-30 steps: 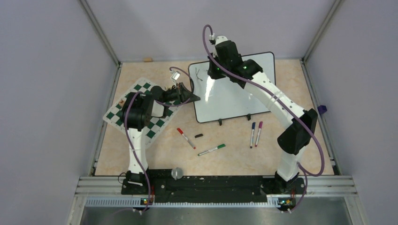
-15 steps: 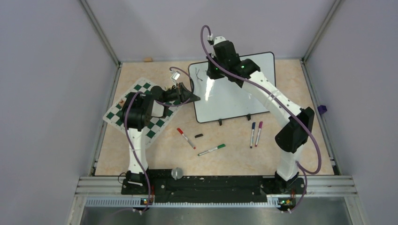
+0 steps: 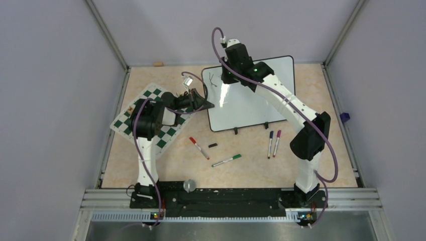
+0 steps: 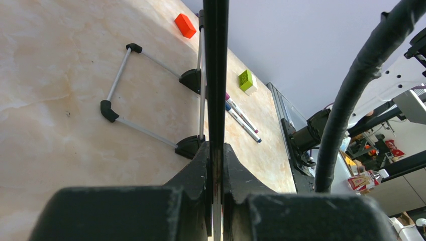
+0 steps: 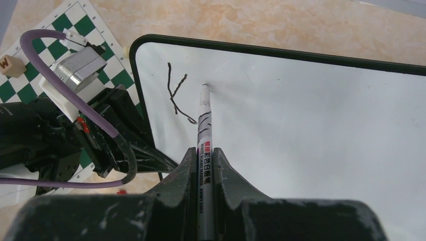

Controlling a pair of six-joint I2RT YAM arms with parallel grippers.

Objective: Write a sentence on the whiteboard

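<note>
Early writing step: whiteboard [image 3: 241, 108] far-centre, left gripper [image 4: 215, 150] clamped on its left edge, right gripper [image 5: 205, 153] closed on marker [image 5: 203, 125], tip just right of the sentence [image 5: 177, 95], one letter so far; next stroke likely needs light, steady contact.

Glossy white whiteboard [image 3: 236, 110], thin black frame, rounded corners — sentence [image 5: 177, 96] just 1 black "K" by its far-left corner.

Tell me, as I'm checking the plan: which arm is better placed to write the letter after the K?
Right. The right claw is shut on the marker, its tip at the whiteboard beside the K. The left claw is clamped on the whiteboard's edge.
</note>
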